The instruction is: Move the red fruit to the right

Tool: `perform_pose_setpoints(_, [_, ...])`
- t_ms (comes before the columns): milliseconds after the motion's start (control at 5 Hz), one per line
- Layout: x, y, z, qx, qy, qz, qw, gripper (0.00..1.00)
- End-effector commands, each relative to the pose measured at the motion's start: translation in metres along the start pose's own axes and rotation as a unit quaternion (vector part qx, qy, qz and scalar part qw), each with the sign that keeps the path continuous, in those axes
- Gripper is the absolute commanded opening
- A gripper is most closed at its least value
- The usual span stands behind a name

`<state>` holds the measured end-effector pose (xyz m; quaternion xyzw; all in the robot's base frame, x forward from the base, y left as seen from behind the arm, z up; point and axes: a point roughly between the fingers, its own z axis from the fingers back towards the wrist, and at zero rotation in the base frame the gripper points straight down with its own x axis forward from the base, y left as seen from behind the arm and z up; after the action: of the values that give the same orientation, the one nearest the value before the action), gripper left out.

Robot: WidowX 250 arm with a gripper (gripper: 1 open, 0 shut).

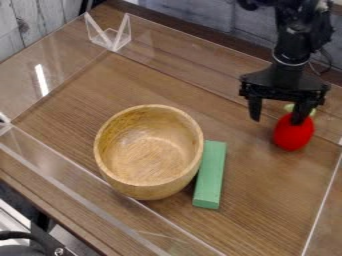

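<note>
The jaws (285, 107) stand wide open and empty just above the red fruit (293, 132), which lies on the worktop (147, 85) at the right, slightly below-right of them.

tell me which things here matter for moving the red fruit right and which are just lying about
Part of the job:
- red fruit, at the right side of the table
- claw, open, just above the fruit

Just lying about:
- wooden bowl, empty
- green block, beside the bowl's right
- clear plastic stand, far back left
</note>
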<state>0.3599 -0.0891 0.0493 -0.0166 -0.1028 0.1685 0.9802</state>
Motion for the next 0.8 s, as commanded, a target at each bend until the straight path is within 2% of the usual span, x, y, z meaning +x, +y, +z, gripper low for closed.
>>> perform_pose_setpoints(0, [0.014,-0.008,0.011,-0.014,-0.026,-0.01,0.9995,1.0])
perform_pose_setpoints(200, [0.016,-0.007,0.01,-0.015,-0.026,-0.015,0.9995,1.0])
perform_pose_setpoints(600, [0.003,-0.022,-0.024,-0.011,-0.026,-0.003,0.9996,1.0])
